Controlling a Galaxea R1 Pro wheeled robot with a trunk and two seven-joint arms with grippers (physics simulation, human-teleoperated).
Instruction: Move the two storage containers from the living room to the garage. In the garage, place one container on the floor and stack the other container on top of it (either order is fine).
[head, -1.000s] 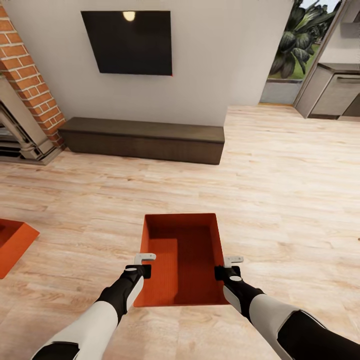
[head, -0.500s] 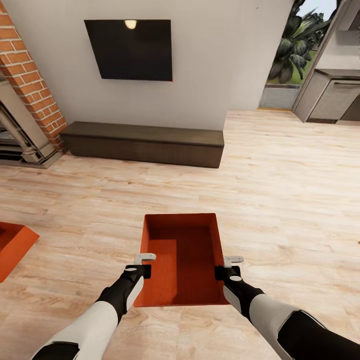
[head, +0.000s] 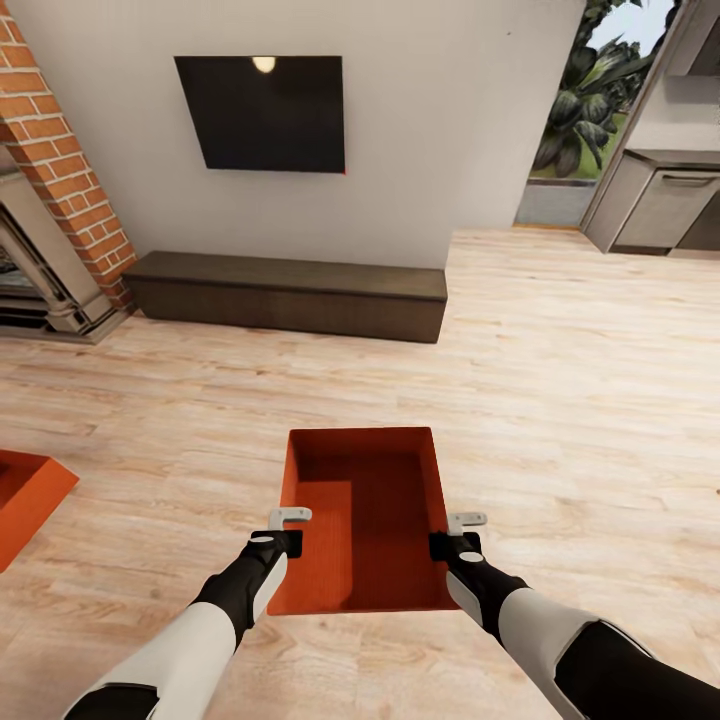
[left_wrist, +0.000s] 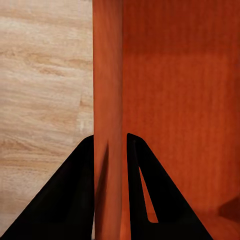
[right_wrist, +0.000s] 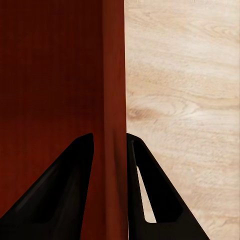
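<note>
**Container in both grippers, still in living rm**

Step in hand, as I judge it: carrying the first storage container (head: 365, 515) out toward the garage. To do it well: keep both arms level & moving together so the thin walls don't twist or slip; turn the base slowly; steer wide of the low dark cabinet (head: 290, 294) & brick fireplace (head: 55, 190). Don't loosen either pinch before the box sits on concrete.

Left gripper (left_wrist: 110, 142) is pinching the box's left wall, one finger inside, one outside. Right gripper (right_wrist: 110, 142) does the same on the right wall. Both pinch near the robot-side end, so the far end is unsupported; it may sag.

The box: orange-red, rectangular, topless, empty, thin plain walls, held centred in front of the robot above the wood-plank floor (head: 580, 400). Second container (head: 25, 500) sits on the planks, well apart to the robot's left, partly cut off by the frame edge.
</note>
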